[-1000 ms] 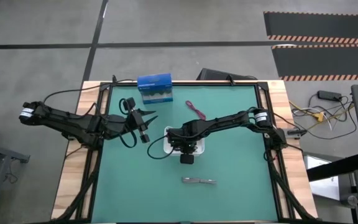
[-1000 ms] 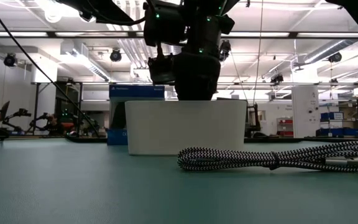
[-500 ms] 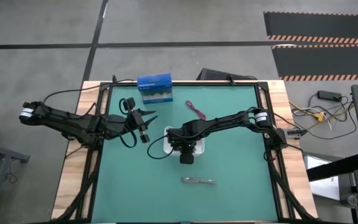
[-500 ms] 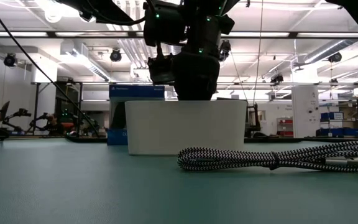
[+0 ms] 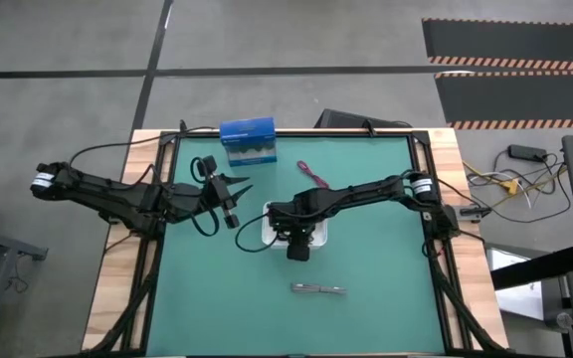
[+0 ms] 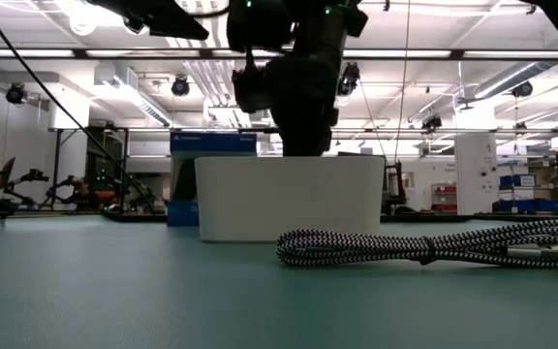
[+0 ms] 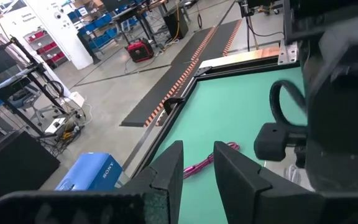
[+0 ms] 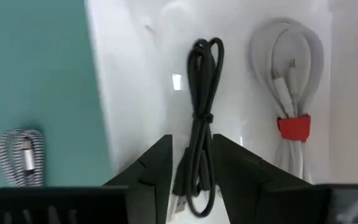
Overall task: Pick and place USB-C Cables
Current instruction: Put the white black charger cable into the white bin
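Right tool (image 8: 190, 163) hangs right over the white tray (image 5: 268, 237), fingers a little apart with nothing between them — the wrist view shows the black cable (image 8: 199, 124) lying loose on the tray floor, directly under the gap. The left tool (image 5: 229, 200) sits off on the left side of the bench (image 5: 366, 318), hovering near the blue box, fingers (image 7: 169, 171) slightly apart and nothing in them either.

Going down in size from there: the green bench top, then the white tray near the middle, then the blue box (image 5: 248, 140) at the far edge. From table height the tray (image 6: 284, 198) reads as a low white wall with the right arm's wrist coming down behind its rim.

Cables:
- white cable (image 8: 289, 93), coiled with a red tie, lies in the tray beside the black one, not touching it
- grey-silver braided cable (image 6: 434, 245) lies on the bench in front of the tray, well apart from it — in the high view it's the small strip (image 5: 318, 289) closer to the near edge, and the right wrist view catches one end of it (image 8: 22, 155) on the green just outside the tray wall
- magenta cable (image 5: 313, 175) lies on the bench between the blue box and the tray, also visible past the left tool's fingers (image 7: 205, 163)
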Robot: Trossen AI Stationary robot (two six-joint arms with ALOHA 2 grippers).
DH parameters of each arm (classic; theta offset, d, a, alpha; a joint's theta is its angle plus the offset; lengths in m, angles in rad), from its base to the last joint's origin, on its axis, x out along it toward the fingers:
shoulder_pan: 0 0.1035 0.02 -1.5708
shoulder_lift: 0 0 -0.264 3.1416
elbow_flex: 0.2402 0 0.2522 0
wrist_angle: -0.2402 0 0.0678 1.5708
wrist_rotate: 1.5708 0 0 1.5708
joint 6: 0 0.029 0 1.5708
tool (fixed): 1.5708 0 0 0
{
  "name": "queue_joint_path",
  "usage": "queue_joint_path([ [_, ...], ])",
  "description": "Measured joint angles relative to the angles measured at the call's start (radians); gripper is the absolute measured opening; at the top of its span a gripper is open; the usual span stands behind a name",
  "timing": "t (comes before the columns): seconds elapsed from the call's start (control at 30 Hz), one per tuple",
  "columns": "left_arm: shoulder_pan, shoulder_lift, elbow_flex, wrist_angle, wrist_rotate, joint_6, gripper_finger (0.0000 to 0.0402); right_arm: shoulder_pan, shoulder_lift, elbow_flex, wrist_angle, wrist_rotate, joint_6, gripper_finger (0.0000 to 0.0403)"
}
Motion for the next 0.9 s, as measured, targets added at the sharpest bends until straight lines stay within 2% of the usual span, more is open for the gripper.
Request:
queue_joint_path([
  [0.27,0.000,0.000,0.000,0.005,0.000,-0.002,0.0073,0.035,-0.098,-0.007,0.013,0.008,0.008,0.0085],
  [0.43,0.000,0.000,0.000,0.010,0.000,-0.008,0.0073,0.081,-0.162,-0.041,0.038,0.145,0.017,0.0074],
  [0.57,-0.001,0.000,0.000,0.030,0.000,-0.010,0.0073,0.124,-0.199,-0.079,0.049,0.208,0.038,0.0068],
  [0.9,-0.001,0.000,0.000,0.044,0.001,-0.053,0.0073,0.215,-0.316,-0.245,0.250,0.216,0.060,0.0070],
])
